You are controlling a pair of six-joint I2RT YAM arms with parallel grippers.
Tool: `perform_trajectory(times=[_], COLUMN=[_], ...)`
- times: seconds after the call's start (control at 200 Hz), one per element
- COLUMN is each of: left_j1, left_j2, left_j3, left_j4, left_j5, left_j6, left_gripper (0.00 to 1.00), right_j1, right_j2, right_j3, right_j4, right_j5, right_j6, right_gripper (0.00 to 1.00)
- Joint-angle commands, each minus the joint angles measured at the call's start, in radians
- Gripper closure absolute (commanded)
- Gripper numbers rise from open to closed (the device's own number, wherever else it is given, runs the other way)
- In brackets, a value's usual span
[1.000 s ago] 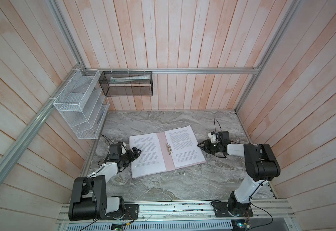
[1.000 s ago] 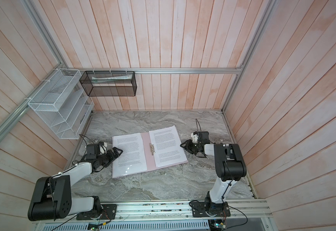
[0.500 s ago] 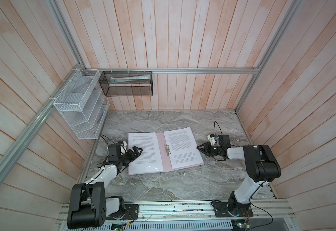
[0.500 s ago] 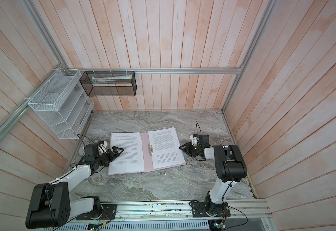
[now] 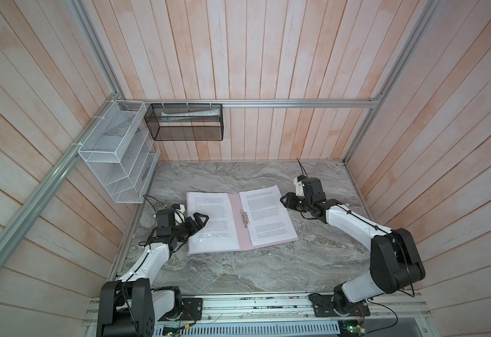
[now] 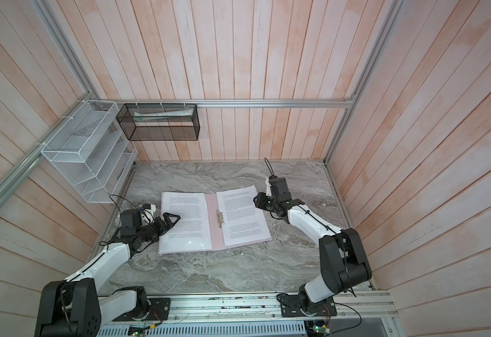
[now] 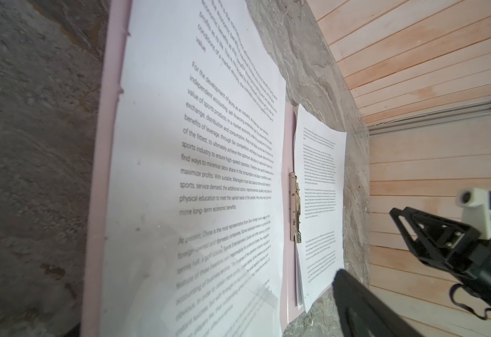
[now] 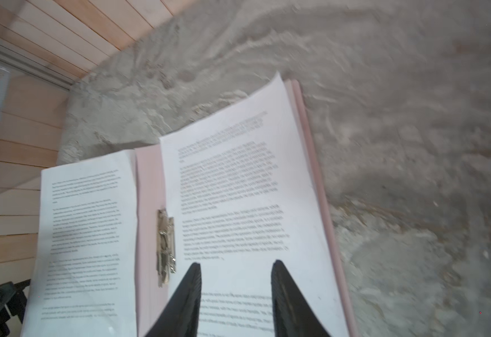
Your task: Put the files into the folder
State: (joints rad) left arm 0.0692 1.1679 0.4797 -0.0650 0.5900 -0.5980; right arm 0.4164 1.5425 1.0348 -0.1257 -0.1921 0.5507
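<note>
**Mesh holders above the worktop**

Pale wooden planks [image 5: 267,58] wall a grey marble-patterned worktop [image 5: 238,271]. Above its far left corner a white wire mesh rack [image 5: 115,157] with tiered compartments hangs on the left wall. Just beside it, over the far edge, a black mesh basket [image 5: 185,125] hangs from an aluminium rail [image 5: 296,103], rolled pale papers [image 5: 190,115] lying inside.

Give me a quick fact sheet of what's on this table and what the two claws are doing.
Table: grey marble pattern
Folder: pink, lying open and flat
Files: white printed sheets on both halves
Clip: metal, at the spine
Left gripper: open, over the left page's outer edge
Right gripper: partly open, at the right page's outer edge
Walls: white wire rack, black mesh basket
</note>
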Motion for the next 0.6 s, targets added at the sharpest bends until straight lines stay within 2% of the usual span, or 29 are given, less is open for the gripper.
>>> perform_trajectory(times=[0.0, 0.235, 0.39, 0.595], left_j1=[0.002, 0.003, 0.002, 0.003], left_j2=[-0.021, -0.037, -0.052, -0.064], left_j3=[0.03, 0.044, 0.057, 0.062], left_j4=[-0.002, -0.011, -0.033, -0.041], left_j5=[0.031, 0.047, 0.045, 0.048], left_j6=[0.006, 0.005, 0.013, 0.015], left_gripper=[0.0, 0.0, 0.0, 0.0], right_j1=[0.087, 0.232, 0.312, 0.355], right_j2=[0.082, 0.315, 0.453, 0.531], right_j3=[0.084, 0.297, 0.423, 0.468], right_j4=[-0.108, -0.134, -0.194, -0.219], right_j5=[0.116, 0.116, 0.136, 0.14], right_j6=[-0.037, -0.052, -0.068, -0.065], right_gripper=[0.65, 0.7, 0.7, 0.71])
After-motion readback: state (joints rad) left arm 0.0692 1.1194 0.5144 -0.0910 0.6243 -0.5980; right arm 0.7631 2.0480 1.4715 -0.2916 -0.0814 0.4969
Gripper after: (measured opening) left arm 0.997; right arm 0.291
